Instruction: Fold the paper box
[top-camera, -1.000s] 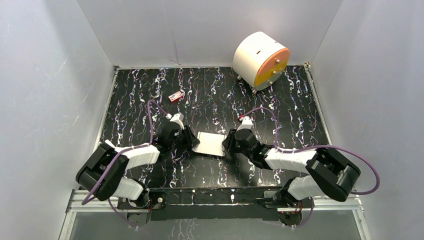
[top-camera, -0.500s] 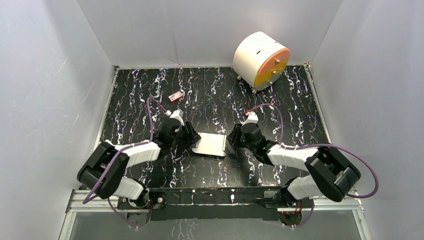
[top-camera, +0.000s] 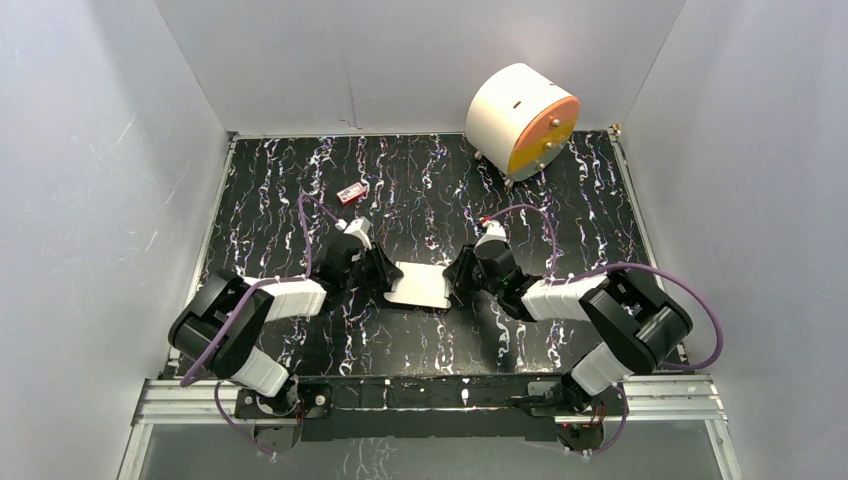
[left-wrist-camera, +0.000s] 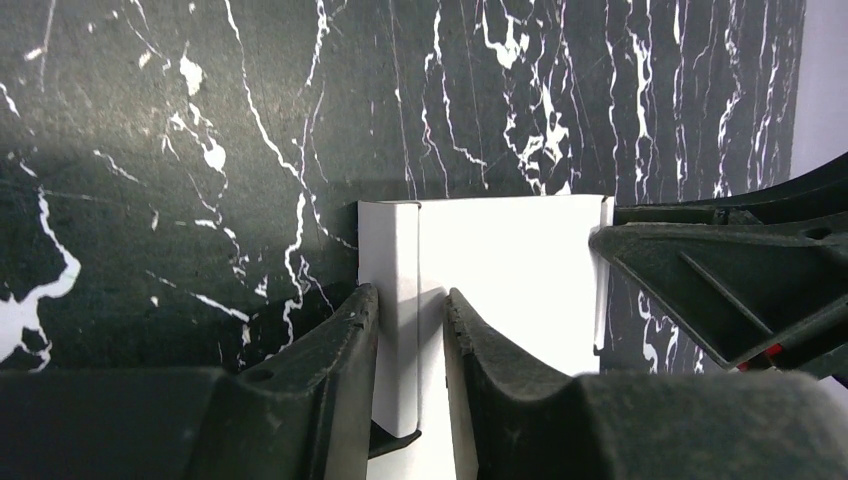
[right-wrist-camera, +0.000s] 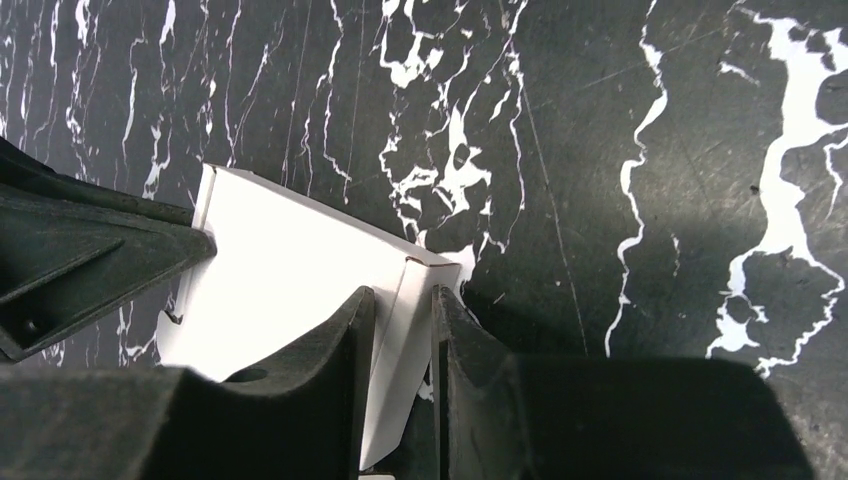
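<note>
You're looking down on the paper box (top-camera: 420, 285), white top panel up, sitting just 6 o'clock of centre on the black marbled table (top-camera: 420, 180). Left gripper (top-camera: 386, 276) is on the box's 9 o'clock edge, right gripper (top-camera: 457, 275) on its 3 o'clock edge. Both touch it and point inward at each other. You can't read the finger gap from this angle. Both arms lie low, elbows folded back toward 7 and 5 o'clock, with purple cables (top-camera: 640, 275) looping over them. A white drum with an orange face (top-camera: 520, 120) sits at 1 o'clock by the back wall, well apart from the box. A small red item (top-camera: 351, 193) is at 11 o'clock, clear of the left arm.
</note>
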